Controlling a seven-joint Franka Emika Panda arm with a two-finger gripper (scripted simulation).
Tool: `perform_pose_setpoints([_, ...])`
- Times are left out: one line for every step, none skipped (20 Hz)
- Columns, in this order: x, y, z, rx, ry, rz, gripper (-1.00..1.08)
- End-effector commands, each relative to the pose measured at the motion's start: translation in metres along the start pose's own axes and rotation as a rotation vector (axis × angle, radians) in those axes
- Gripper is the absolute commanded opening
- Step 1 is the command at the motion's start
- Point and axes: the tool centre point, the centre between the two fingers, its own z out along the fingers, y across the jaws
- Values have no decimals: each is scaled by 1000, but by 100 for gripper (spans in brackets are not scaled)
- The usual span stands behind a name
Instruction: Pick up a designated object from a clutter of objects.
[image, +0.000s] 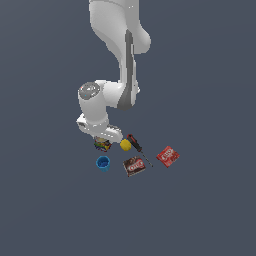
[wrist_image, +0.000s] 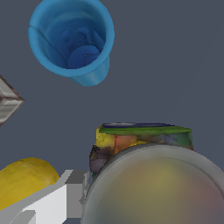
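Observation:
The multicoloured can (image: 102, 145) stands at the exterior view's left end of the clutter, directly under my gripper (image: 103, 140). In the wrist view its grey metallic top (wrist_image: 157, 188) fills the frame close to the camera, with the blue, yellow, red and green label (wrist_image: 131, 142) showing past it. One white finger (wrist_image: 72, 192) sits right against the can's side. The other finger is hidden by the can, so how the jaws stand does not show.
A blue cup (image: 103, 163) (wrist_image: 72, 41) stands open-side up just beyond the can. A yellow ball (image: 125, 145) (wrist_image: 24, 181) lies right beside the finger. A red-handled screwdriver (image: 135, 144), a brown box (image: 134, 166) (wrist_image: 6, 100) and a red box (image: 168, 156) lie further to the exterior view's right.

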Motion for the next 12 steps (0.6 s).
perform_pose_setpoints([0,-4,-12,1,4,0,-100])
perform_pose_setpoints([-1,-5,-18,1,4,0,-100])
perform_pose_setpoints([-2,-7,-24,1,4,0,-100])
perform_pose_setpoints([-3,-8,-30,1,4,0,-100])
perform_pose_setpoints([-4,-10,-37,1,4,0,-100])
perform_pose_setpoints([-5,-13,-45,0,4,1,-100])
perform_pose_setpoints([-6,-15,-53,0,4,1,-100])
perform_pose_setpoints([-7,-17,-61,0,4,1,-100])
perform_pose_setpoints([-8,-20,-70,-1,4,1,-100])
perform_pose_setpoints([-10,-22,-79,-1,4,1,-100])
perform_pose_setpoints([-11,-25,-89,-2,4,1,-100])
perform_pose_setpoints([-12,-28,-99,-2,4,1,-100])
